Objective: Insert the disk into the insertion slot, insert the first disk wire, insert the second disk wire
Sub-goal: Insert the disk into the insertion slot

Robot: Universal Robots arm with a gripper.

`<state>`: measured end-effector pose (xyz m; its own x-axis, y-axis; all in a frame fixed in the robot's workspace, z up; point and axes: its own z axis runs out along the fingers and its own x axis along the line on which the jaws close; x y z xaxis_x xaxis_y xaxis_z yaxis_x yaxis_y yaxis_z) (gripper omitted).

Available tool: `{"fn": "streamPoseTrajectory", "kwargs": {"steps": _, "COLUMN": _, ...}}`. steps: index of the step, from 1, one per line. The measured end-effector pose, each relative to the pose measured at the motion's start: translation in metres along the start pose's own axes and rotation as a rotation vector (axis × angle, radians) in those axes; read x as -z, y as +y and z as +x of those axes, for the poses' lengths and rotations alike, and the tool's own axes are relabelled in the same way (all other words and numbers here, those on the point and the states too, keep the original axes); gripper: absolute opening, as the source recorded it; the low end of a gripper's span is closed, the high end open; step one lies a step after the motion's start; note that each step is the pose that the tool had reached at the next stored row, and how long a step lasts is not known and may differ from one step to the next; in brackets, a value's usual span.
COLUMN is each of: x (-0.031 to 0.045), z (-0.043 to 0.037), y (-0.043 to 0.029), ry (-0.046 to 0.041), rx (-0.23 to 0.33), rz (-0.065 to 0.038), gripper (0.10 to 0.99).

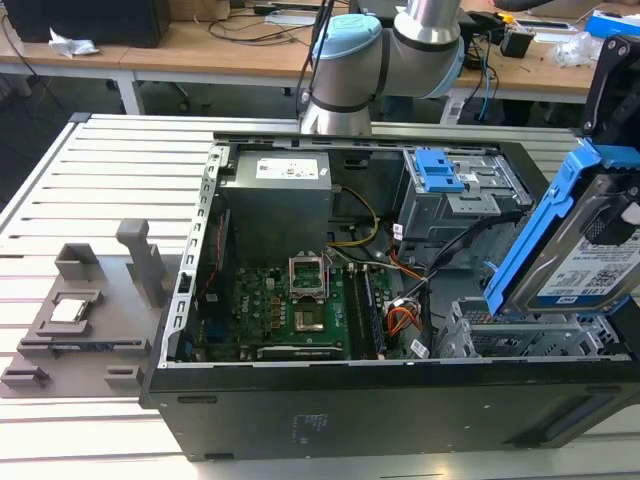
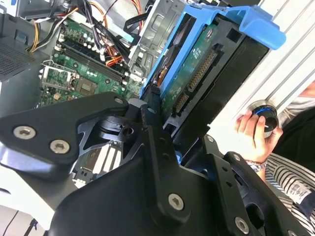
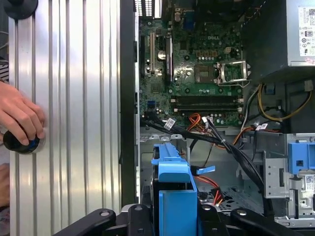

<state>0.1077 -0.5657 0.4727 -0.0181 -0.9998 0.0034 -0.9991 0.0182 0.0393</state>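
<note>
The disk [image 1: 585, 250], a silver drive with a white label in a bright blue carrier frame, hangs tilted above the right end of the open computer case. My gripper [image 3: 172, 219] is shut on it, black fingers [image 2: 150, 115] pressing the carrier's [image 2: 197, 54] sides in both wrist views. Just below the disk sits the insertion slot [image 1: 520, 338], a low silver perforated cage with open bays. The disk is above the cage, not inside it. Loose black cables and orange-red wires [image 1: 405, 320] lie on the case floor beside the cage.
A taller grey cage with a blue latch [image 1: 440, 172] stands behind the low cage. The motherboard [image 1: 300, 310] and power supply [image 1: 275, 190] take up the case's left half. A grey fixture [image 1: 90, 310] lies on the slatted table. A person's hand [image 3: 19, 123] rests on a round knob.
</note>
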Motion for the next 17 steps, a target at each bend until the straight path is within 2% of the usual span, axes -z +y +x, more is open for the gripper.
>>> {"fn": "streamPoseTrajectory", "kwargs": {"steps": 12, "x": -0.0107, "z": 0.0, "y": -0.0004, "ry": -0.0001, "rx": 0.0, "rz": 0.0, "gripper": 0.361}}
{"fn": "streamPoseTrajectory", "kwargs": {"steps": 17, "x": -0.0191, "z": -0.0001, "y": -0.0007, "ry": 0.0, "rx": 0.0, "rz": 0.0, "gripper": 0.361}}
